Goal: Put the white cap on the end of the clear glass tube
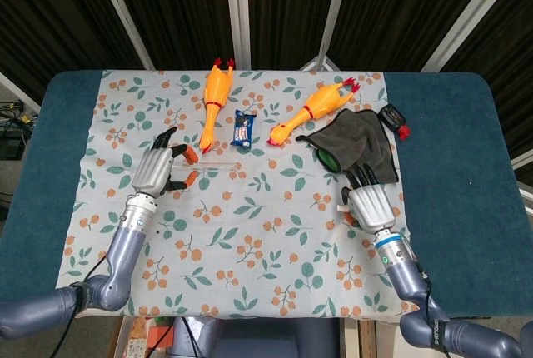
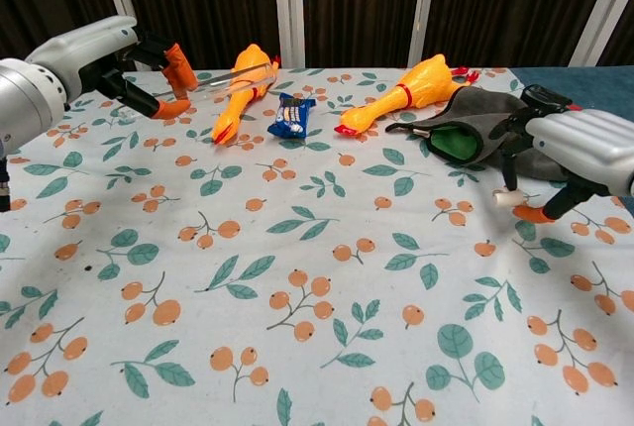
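My left hand (image 1: 154, 171) hovers over the left of the flowered cloth and pinches the clear glass tube (image 1: 218, 163) between its orange-tipped fingers. The tube (image 2: 223, 77) points right, toward the yellow chicken. In the chest view this left hand (image 2: 109, 54) is raised above the table. My right hand (image 1: 366, 200) is at the right, just in front of the grey cloth. It pinches the small white cap (image 2: 506, 198) between thumb and a finger, lifted off the table. From the head view the cap (image 1: 345, 208) shows only as a white speck at the hand's left edge.
Two rubber chickens (image 1: 215, 100) (image 1: 315, 108) lie at the back, with a blue snack packet (image 1: 243, 127) between them. A dark grey cloth (image 1: 358, 143) with a green-rimmed object (image 1: 326, 159) lies beyond my right hand. A black and red item (image 1: 391, 115) sits at the mat's right edge.
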Tool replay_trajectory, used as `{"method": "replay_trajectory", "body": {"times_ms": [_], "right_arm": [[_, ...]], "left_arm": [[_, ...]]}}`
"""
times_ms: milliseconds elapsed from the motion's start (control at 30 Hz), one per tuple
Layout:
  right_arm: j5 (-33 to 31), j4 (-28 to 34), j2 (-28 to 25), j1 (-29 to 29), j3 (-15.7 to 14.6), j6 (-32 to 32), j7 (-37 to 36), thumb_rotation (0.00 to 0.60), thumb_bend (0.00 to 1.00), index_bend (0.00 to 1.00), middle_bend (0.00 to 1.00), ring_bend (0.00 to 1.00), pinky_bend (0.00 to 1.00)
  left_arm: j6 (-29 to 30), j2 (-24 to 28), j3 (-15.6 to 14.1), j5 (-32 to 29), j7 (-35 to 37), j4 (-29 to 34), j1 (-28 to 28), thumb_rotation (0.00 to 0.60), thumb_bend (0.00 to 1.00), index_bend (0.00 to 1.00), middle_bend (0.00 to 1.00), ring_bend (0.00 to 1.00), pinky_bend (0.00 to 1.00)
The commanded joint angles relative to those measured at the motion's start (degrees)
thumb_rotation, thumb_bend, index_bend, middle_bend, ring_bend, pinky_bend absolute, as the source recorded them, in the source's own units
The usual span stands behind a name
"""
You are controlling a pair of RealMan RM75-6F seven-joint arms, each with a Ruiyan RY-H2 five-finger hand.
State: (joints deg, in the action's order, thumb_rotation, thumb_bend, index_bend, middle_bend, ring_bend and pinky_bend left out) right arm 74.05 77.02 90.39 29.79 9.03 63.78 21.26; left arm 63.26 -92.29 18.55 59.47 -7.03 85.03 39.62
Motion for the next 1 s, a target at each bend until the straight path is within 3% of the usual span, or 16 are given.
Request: {"method": "replay_trajectory", "body": {"times_ms": [33, 567, 733, 1000], "right_arm": [[-0.01, 0.77, -1.01, -0.07, 0.85, 0.96, -0.55, 0.6, 0.36, 0.62, 0.18, 0.02, 0.0], [3.52, 3.43, -5.04, 2.21, 6.62, 7.09, -4.1, 0.6, 0.36, 0.62, 0.18, 0.02, 0.0], [8.17, 1.06, -4.94, 3.97, 6.46, 9.36, -3.61, 0.6, 0.36, 0.62, 0.18, 0.02, 0.0], [10.16, -0.78, -2.46, 6.89, 6.81, 9.82, -0.93, 0.6, 0.36, 0.62, 0.18, 0.02, 0.0]], "left_arm": [[-0.06, -1.14, 0.33, -0.17, 0.43, -0.6, 0.47, 0.6, 0.79, 0.61, 0.48, 0.03, 0.0], [1.36, -13.48, 4.29, 0.32, 9.13, -11.96, 3.77, 0.6, 0.79, 0.61, 0.49, 0.03, 0.0], [1.47, -16.64, 4.97, 0.12, 10.16, -14.73, 4.69, 0.6, 0.79, 0.61, 0.49, 0.03, 0.0], [0.91, -18.79, 6.63, -2.01, 6.72, -15.22, 6.39, 0.6, 0.79, 0.61, 0.49, 0.03, 0.0]]}}
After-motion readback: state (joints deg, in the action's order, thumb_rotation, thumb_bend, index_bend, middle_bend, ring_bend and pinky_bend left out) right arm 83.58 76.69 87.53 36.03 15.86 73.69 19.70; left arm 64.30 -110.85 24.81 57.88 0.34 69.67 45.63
